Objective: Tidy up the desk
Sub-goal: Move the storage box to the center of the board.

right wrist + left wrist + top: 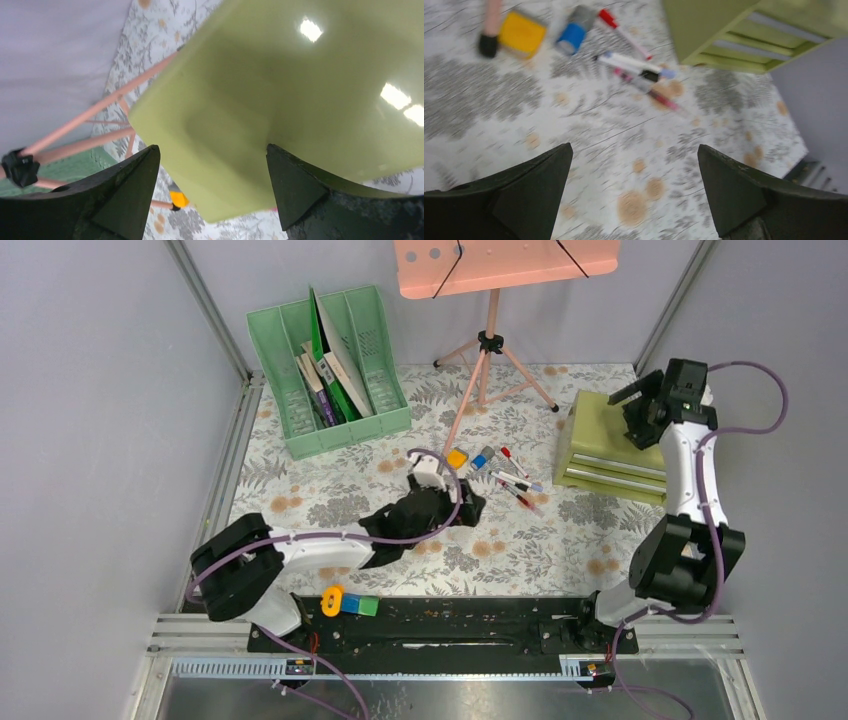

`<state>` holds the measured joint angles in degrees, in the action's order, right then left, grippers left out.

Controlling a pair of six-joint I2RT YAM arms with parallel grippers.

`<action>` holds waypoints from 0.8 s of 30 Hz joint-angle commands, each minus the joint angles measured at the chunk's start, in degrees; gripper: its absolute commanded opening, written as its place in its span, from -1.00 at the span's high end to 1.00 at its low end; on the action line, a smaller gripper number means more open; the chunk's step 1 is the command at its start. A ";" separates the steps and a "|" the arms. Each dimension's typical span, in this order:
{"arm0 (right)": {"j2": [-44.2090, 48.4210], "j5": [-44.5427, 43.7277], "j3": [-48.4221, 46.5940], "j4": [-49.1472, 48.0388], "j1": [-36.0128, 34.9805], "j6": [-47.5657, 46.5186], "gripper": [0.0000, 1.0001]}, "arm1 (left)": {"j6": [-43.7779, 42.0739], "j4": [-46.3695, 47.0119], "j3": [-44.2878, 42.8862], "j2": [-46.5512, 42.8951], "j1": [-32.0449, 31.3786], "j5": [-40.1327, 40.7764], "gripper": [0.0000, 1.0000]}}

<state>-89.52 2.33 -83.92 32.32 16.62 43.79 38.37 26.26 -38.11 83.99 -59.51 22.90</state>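
The desk is covered by a pale cloth with grey ferns and orange flowers. Near its middle my left gripper hangs low, open and empty, over bare cloth. Just beyond it lie a yellow block, a blue-and-grey stick and several pens. My right gripper is open above the top of the olive-green drawer box at the right, with nothing between its fingers.
A green file rack with books stands at the back left. A pink music stand on a tripod rises at the back centre. An orange ring and blue and green blocks rest on the near black rail.
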 commanded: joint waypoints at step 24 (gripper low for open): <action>32.10 14.21 5.21 19.72 -0.30 -8.10 -0.84 | -21.50 1.24 -58.10 48.33 -4.74 -5.16 -0.75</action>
<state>-58.50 13.30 -76.03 49.25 16.60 36.73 21.15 25.58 -88.99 129.36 -64.23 12.56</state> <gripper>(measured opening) 0.917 0.900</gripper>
